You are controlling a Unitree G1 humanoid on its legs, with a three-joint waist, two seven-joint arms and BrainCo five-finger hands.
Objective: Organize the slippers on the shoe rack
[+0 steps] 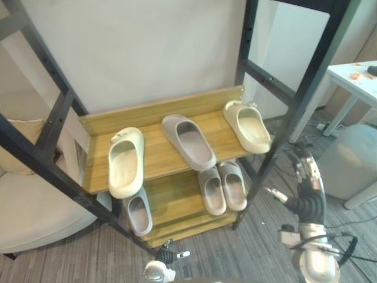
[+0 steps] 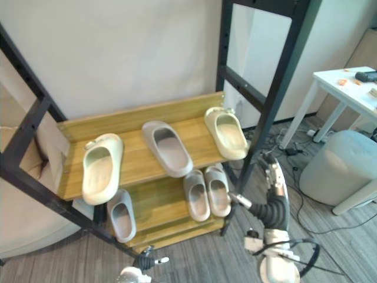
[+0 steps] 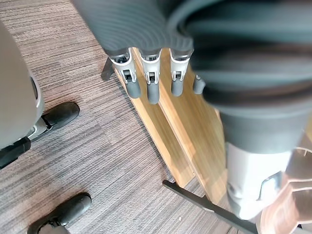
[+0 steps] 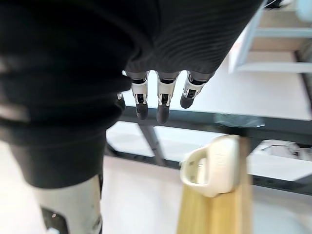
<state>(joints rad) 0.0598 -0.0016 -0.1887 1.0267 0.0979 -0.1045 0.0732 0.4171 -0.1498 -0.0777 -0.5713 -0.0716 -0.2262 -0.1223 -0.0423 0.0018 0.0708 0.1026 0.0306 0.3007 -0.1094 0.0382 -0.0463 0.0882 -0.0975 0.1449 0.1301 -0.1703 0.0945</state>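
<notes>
The wooden shoe rack [image 1: 154,111] has two shelves. On the upper shelf lie a cream slipper [image 1: 125,162] at the left, a grey slipper [image 1: 188,141] in the middle and a second cream slipper [image 1: 247,125] at the right, whose heel also appears in the right wrist view [image 4: 212,165]. The lower shelf holds one grey slipper [image 1: 138,213] at the left and a grey pair [image 1: 222,187] side by side at the right. My right hand [image 1: 309,174] hovers open beside the rack's right front post, holding nothing. Low in front of the rack, my left hand [image 1: 166,254] has straight, empty fingers [image 3: 151,83].
Black metal frame posts [image 1: 300,100] cross in front of the rack on both sides. A grey round stool [image 1: 353,159] and a white table [image 1: 353,76] stand to the right. A pale cushioned seat [image 1: 29,206] sits at the left. Grey carpet lies in front.
</notes>
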